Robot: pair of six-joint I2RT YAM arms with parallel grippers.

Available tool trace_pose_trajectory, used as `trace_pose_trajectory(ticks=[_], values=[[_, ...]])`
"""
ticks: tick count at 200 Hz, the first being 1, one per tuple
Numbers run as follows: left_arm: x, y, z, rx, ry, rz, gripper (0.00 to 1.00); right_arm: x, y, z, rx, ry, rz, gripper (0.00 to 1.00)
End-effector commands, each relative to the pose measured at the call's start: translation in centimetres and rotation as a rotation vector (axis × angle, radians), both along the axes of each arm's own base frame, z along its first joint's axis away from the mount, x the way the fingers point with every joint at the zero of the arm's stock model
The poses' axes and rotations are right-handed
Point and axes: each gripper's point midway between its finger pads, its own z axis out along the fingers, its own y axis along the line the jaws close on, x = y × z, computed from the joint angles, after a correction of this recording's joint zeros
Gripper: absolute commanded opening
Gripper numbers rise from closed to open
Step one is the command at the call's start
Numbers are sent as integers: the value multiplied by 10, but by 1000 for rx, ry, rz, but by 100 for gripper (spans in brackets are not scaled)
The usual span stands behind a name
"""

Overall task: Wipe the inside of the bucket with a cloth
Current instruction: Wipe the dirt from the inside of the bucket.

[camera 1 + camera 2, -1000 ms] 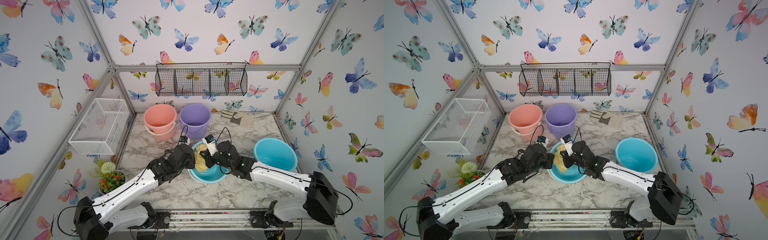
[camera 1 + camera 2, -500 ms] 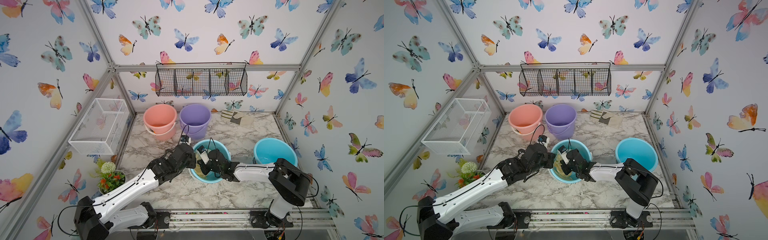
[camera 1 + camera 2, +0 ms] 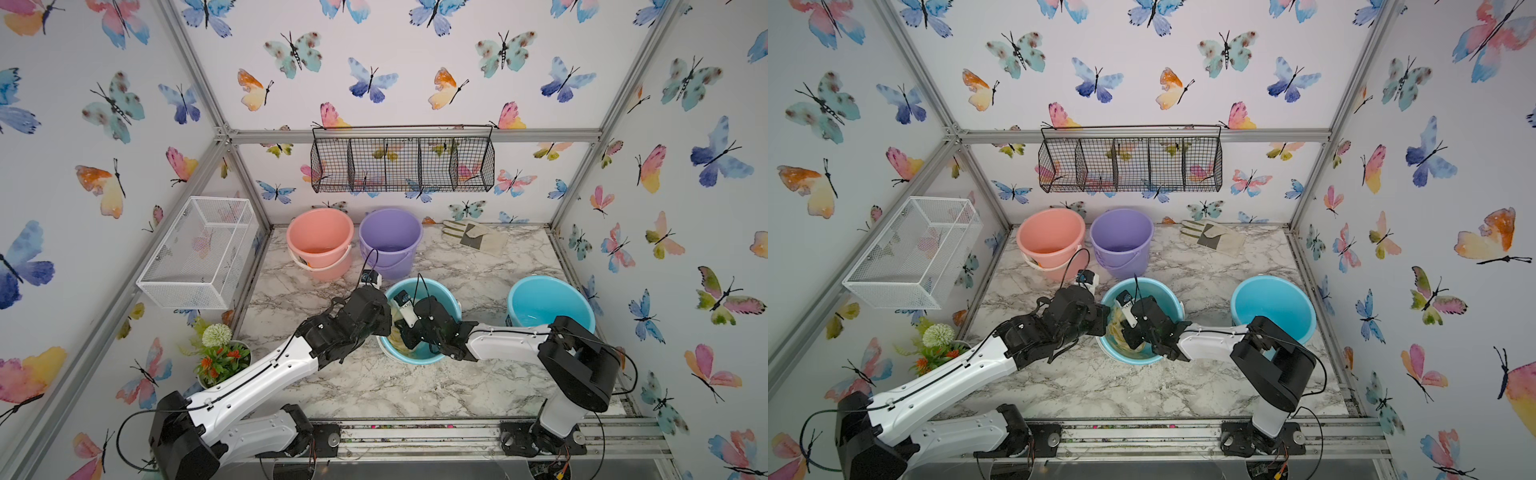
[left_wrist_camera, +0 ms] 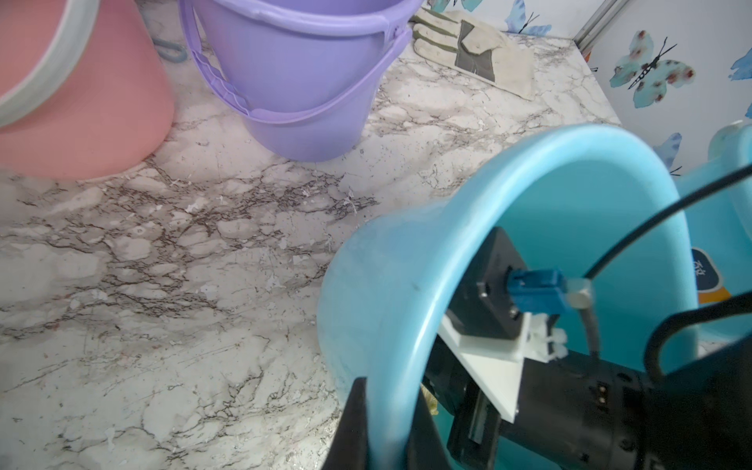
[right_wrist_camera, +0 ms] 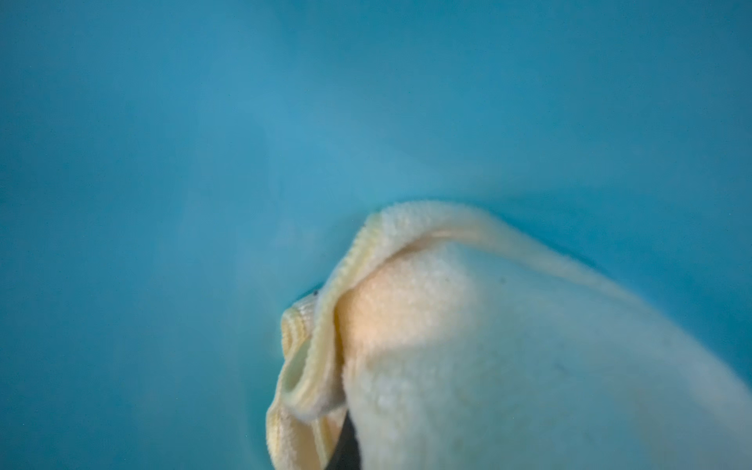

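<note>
Cloth (image 5: 488,346) lies bunched against the inner wall of the light blue bucket (image 4: 407,264) in the middle of the table (image 3: 374,386). The right gripper (image 3: 407,338) pinches it, jaws closed and buried in the folds. The left gripper (image 4: 388,407) is clamped on the bucket's rim, one finger inside and one outside, steadying it.

Wiping looks under way. How much wall is covered cannot be told; the far side probably remains.

Room inside is tight, since the wrist and cable crowd the mouth. The purple bucket (image 3: 390,241) stands near behind, and the second blue bucket (image 3: 548,303) is well apart.
</note>
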Motion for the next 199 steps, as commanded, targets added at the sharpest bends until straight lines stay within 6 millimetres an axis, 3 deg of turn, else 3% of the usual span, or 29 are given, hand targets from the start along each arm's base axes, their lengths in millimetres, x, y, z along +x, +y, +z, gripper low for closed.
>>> trace_pose_trajectory(ticks=[1, 58, 88, 117, 148, 199], values=[[-4, -4, 0, -31, 30, -5, 0, -2, -10, 20, -53, -95, 29, 2], [-7, -3, 0, -51, 39, -12, 0, 15, -40, 88, -280, -414, 78, 2], [-9, -4, 1, -62, 41, -18, 0, 15, -50, 129, -343, -572, 126, 2], [-10, -6, 1, -66, 46, -26, 0, 11, -55, 152, -391, -721, 196, 2], [-10, -5, 3, -67, 44, -28, 0, 10, -60, 147, -505, -802, 274, 2], [-12, -8, 5, -73, 42, -49, 0, 25, -65, 107, -713, -806, 323, 2]])
